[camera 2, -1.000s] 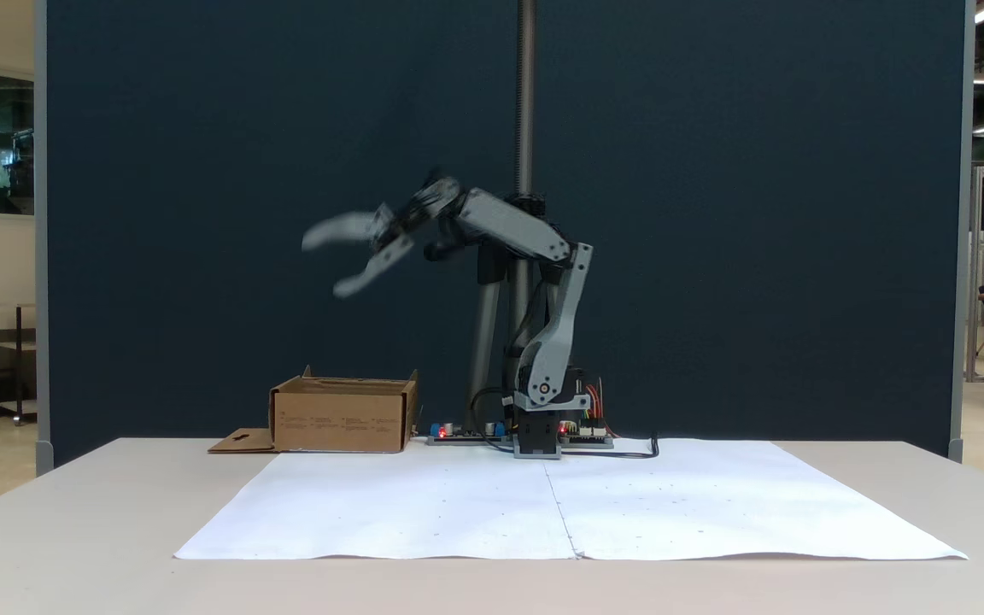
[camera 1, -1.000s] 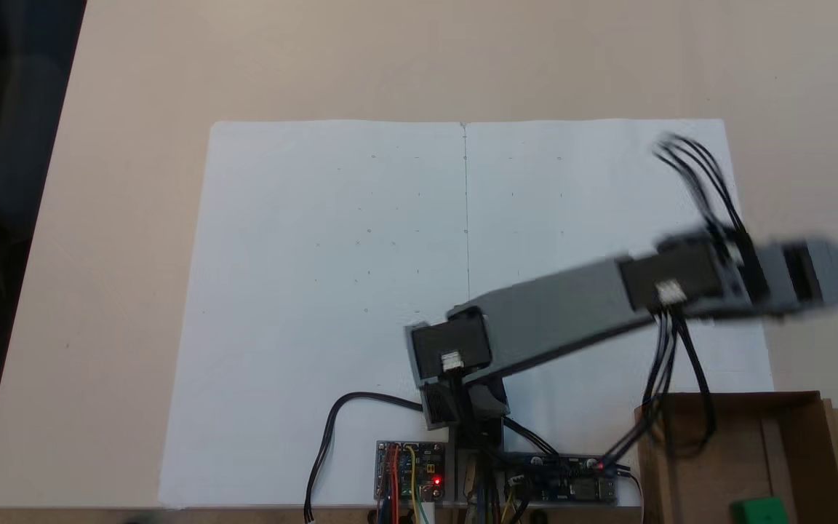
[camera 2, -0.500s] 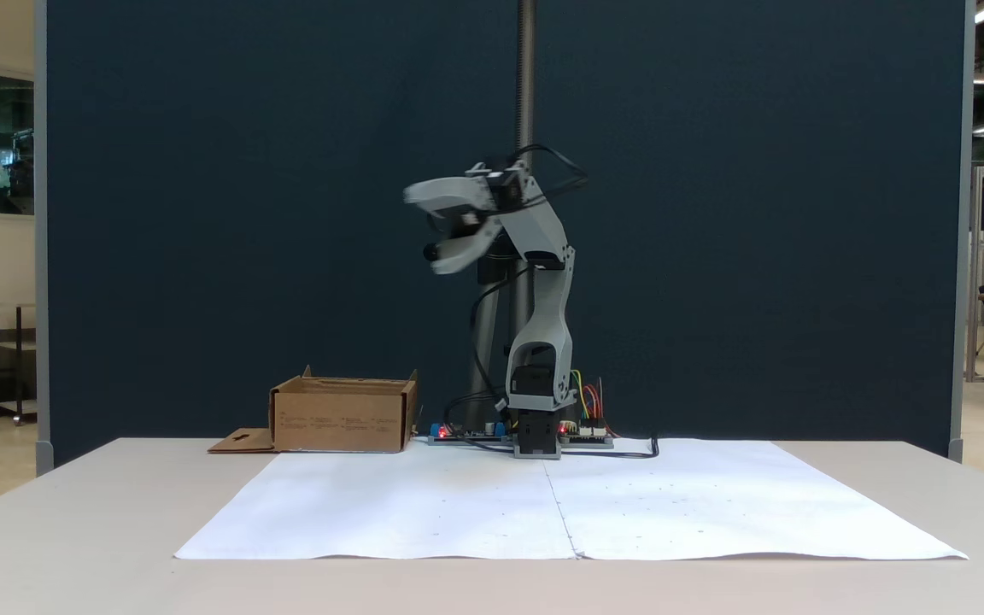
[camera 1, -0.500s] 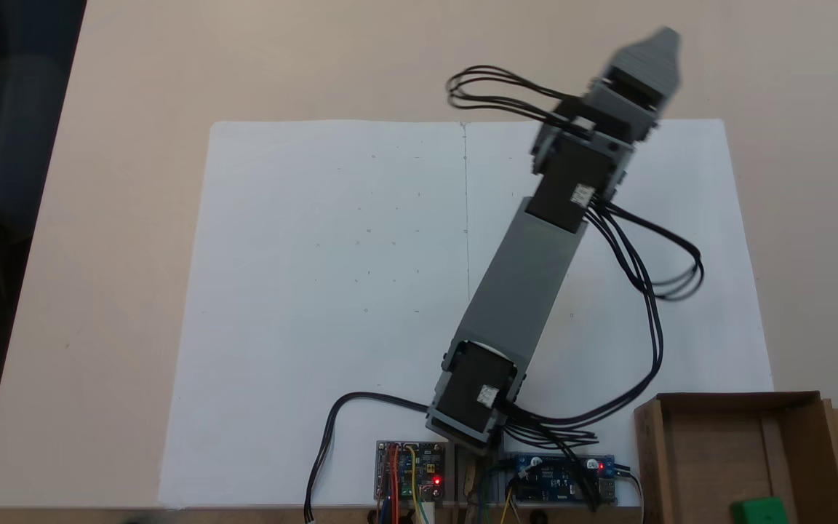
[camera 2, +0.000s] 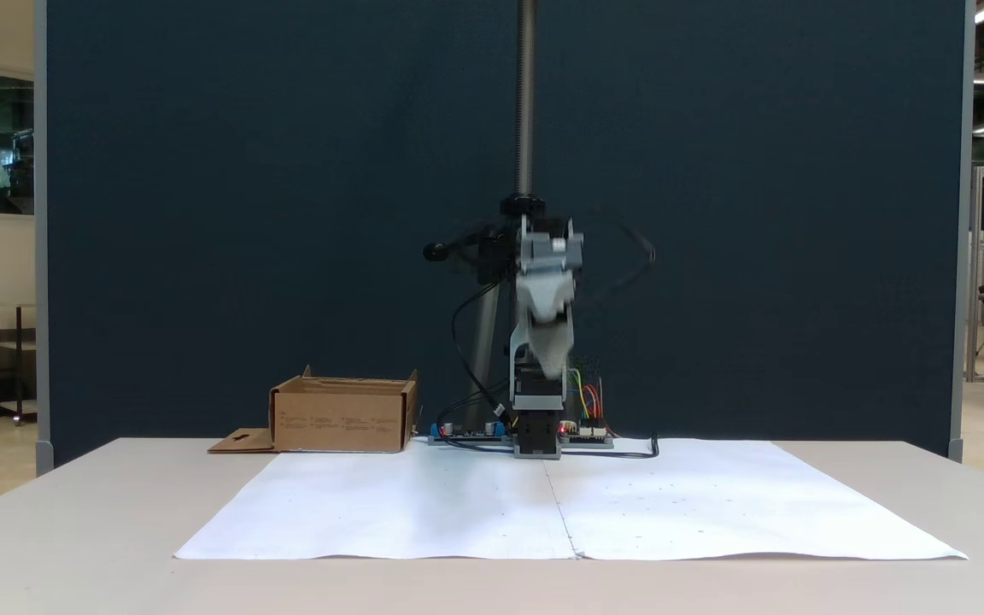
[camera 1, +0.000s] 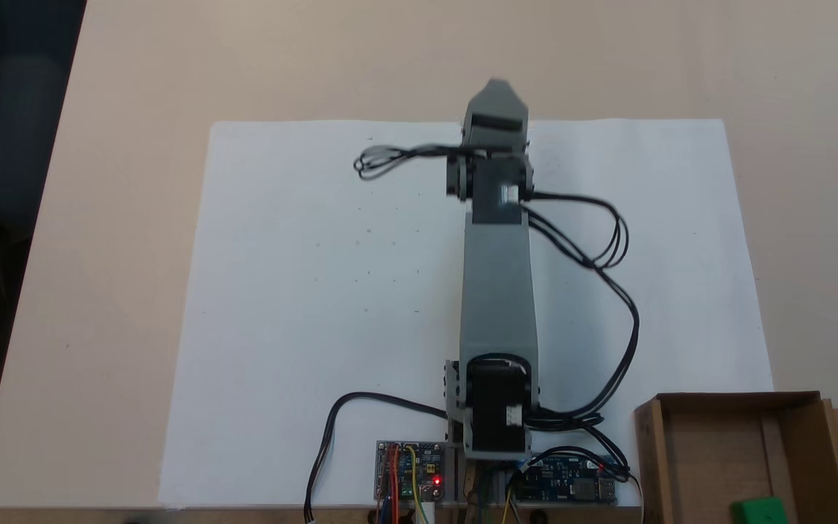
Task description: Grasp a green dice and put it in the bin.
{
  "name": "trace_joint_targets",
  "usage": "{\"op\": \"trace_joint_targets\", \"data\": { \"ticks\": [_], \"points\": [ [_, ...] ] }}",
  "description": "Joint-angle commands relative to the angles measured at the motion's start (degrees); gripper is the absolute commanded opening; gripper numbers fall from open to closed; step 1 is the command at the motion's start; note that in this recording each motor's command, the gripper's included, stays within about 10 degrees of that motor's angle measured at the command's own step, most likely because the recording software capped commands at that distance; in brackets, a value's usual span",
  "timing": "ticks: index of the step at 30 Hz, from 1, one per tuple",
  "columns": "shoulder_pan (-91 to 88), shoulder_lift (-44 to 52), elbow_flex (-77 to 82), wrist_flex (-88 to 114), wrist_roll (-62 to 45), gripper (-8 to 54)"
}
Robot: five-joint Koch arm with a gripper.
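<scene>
— Where is the green dice (camera 1: pixel 756 509) found?
— It is seen lying inside the bin (camera 1: pixel 695 466), at the lower right edge of a fixed view. The bin (camera 2: pixel 340 417) is also shown standing left of the arm's base.

— And the gripper (camera 1: pixel 495 91)?
— It is held raised, over the far edge of the white paper (camera 1: pixel 317 291), well apart from the bin. In the front view it is blurred, but both jaws show with a gap between them, so it is partly open.

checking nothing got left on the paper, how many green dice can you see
1: the green dice lies inside the bin, at the lower right corner of the fixed view from above. In the front view the bin's walls hide its inside.
</scene>
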Motion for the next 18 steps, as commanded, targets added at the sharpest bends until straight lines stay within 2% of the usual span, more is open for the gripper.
{"op": "trace_joint_targets", "data": {
  "ticks": [1,6,18],
  "points": [
    [0.00,2.90,5.19,-9.47,-7.21,44.0],
    [0.09,6.94,24.35,-20.11,-16.35,44.1],
    [0.18,17.49,39.90,-43.49,-16.08,44.1]
  ]
}}
